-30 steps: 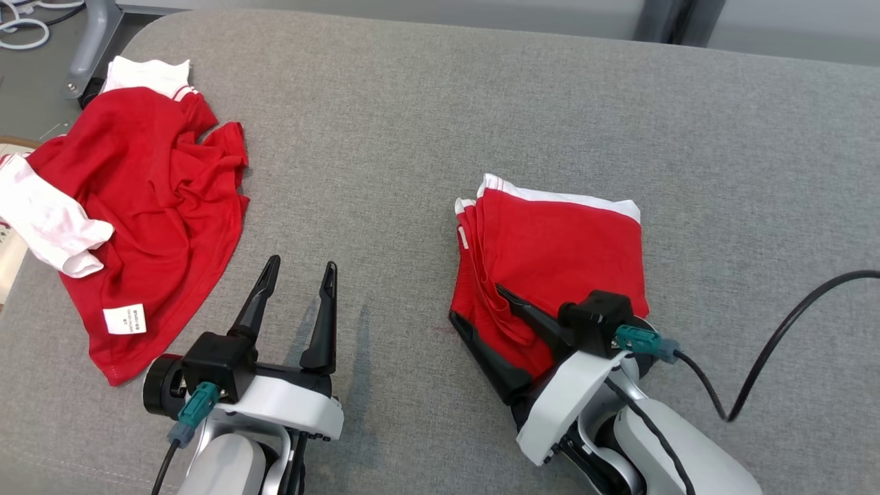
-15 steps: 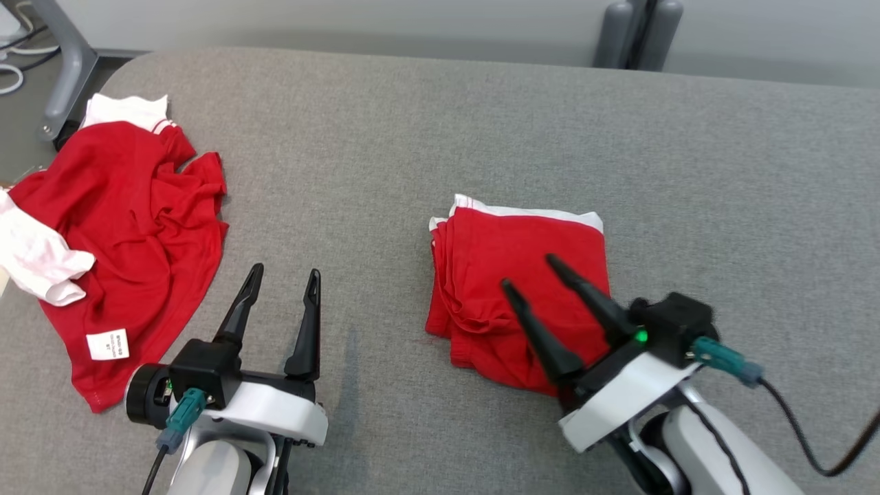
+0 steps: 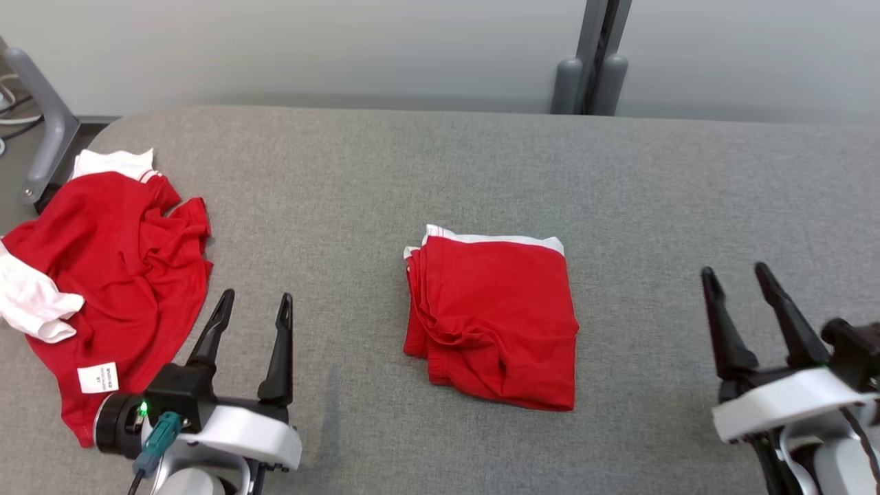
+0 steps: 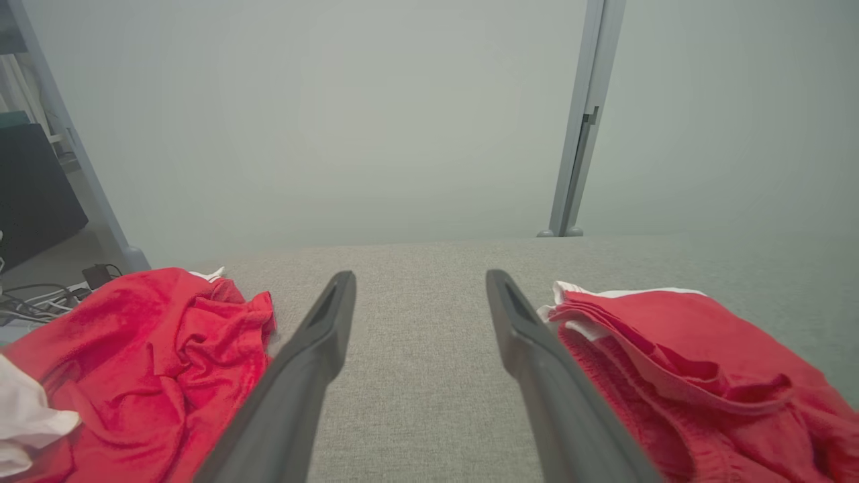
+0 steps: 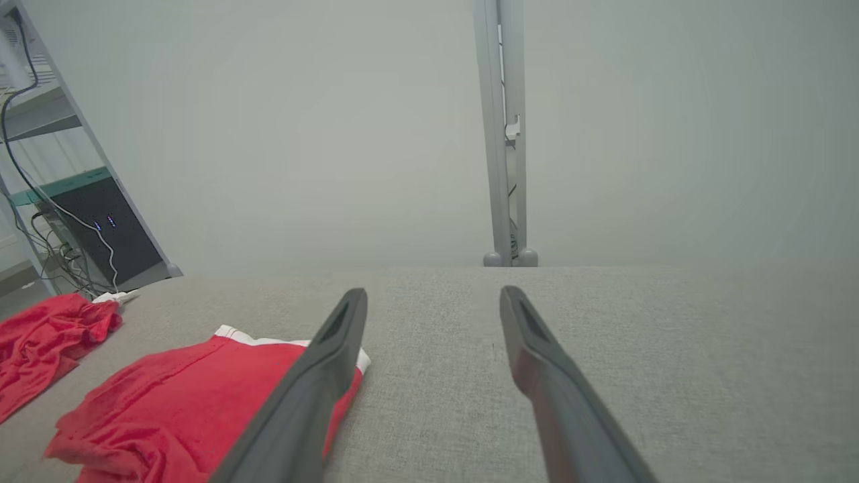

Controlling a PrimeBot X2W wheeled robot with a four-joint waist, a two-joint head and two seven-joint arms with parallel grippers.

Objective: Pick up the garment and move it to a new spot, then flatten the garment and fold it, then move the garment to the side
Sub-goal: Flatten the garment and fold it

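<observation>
Folded garment (image 3: 491,320) lies mid worktop (image 3: 440,165). My left gripper (image 3: 256,297) and right gripper (image 3: 734,270) both spread wide, empty, flanking it, well apart. I judge it soft, light, floppy. I'd pinch layered left side through whole stack, else it unfolds.

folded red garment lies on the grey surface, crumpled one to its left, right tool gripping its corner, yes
No: the right tool is open and apart from the folded red garment, off to its right, per the head view. The rest holds.
</observation>
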